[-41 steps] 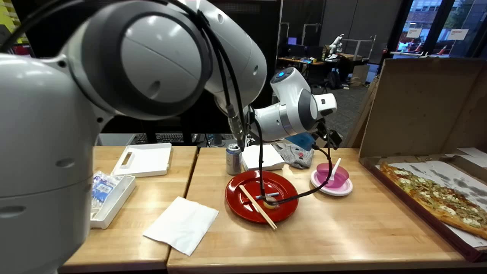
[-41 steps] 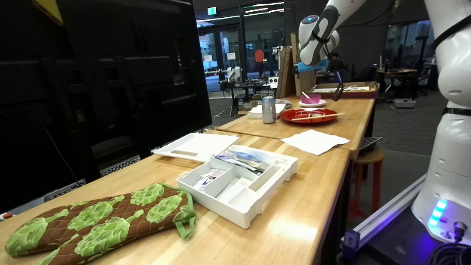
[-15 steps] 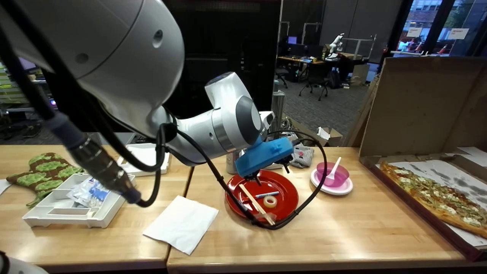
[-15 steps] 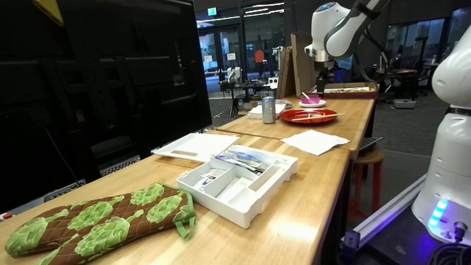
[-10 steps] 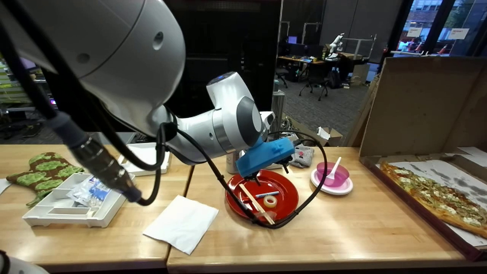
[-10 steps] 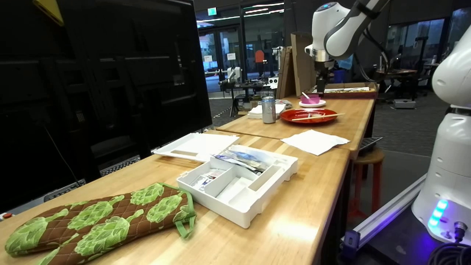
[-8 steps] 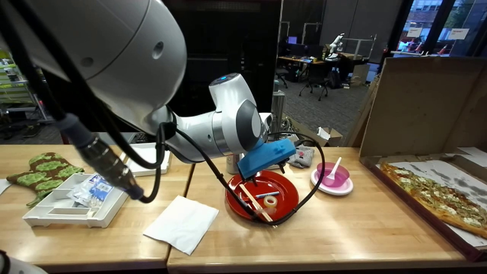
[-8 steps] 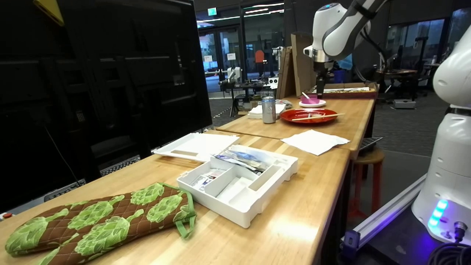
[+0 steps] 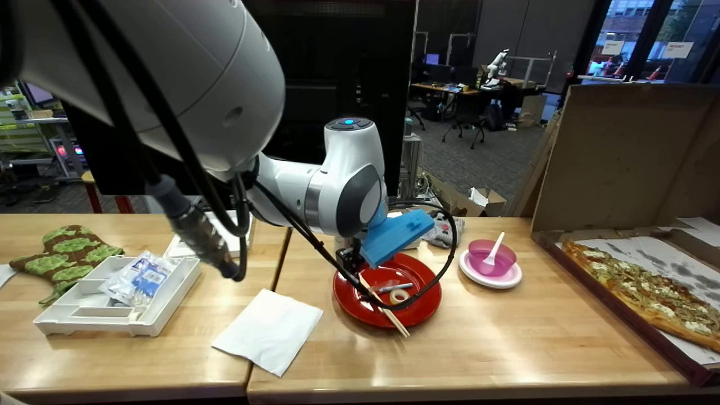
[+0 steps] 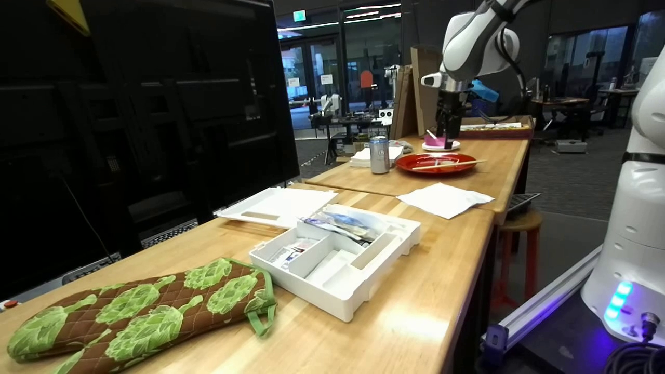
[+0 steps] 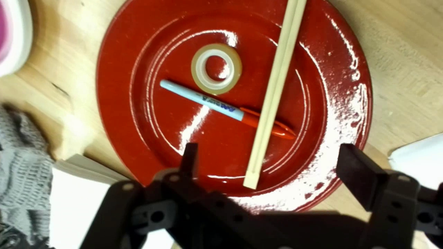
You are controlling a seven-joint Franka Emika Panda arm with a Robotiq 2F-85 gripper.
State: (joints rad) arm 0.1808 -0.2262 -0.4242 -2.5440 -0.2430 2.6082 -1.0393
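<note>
In the wrist view, 2 chopsticks [image 11: 273, 93] hide part of the marker [image 11: 221, 107]; their ends past the edge of the plate [image 11: 116, 90] are cut off.

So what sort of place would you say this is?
Most likely a robotics lab, despite the open pizza box on the table: in an exterior view, another white robot arm shows in the background, near a desk with a lit screen.
</note>
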